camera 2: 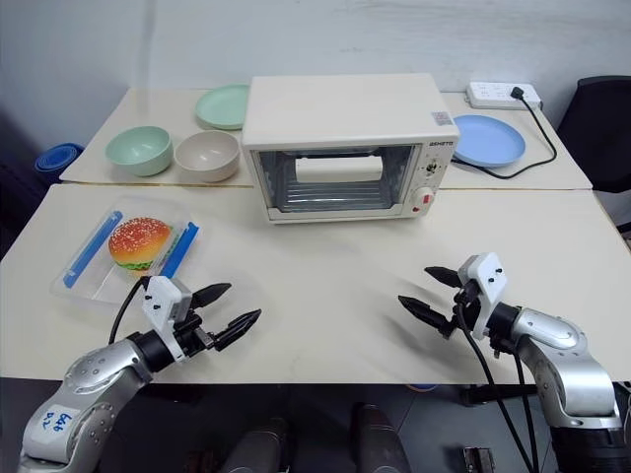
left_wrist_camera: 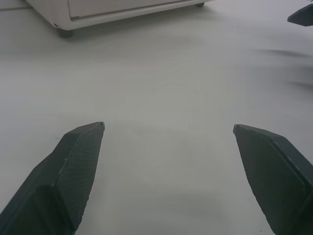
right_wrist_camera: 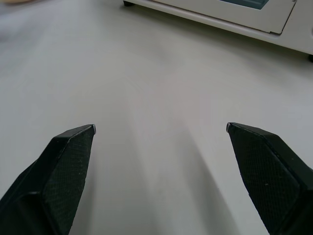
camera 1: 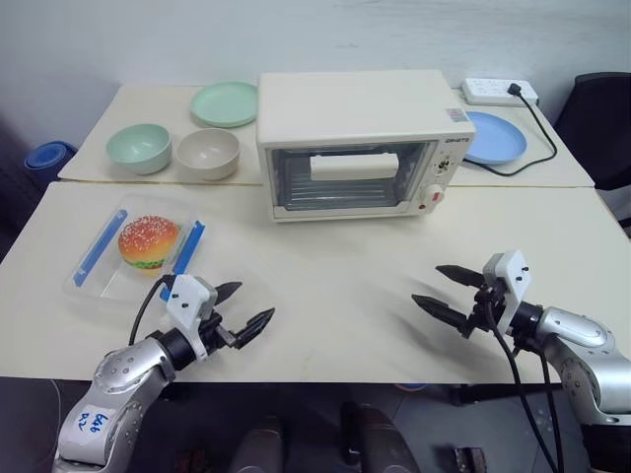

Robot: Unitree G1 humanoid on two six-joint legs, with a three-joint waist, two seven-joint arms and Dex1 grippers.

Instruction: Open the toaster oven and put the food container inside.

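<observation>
Boxy cream toaster oven point(camera 1: 355, 138), glass-fronted

Two cream-topped tables point(camera 1: 325, 296) stand pushed together against a pale, plain wall point(camera 1: 296, 34). A white power strip point(camera 1: 500, 92) lies at the far table's point(camera 1: 108, 138) back edge, its black cable point(camera 1: 537, 133) looping forward. A dark chair point(camera 1: 601, 123) stands at right; the floor below lies in shadow.
</observation>
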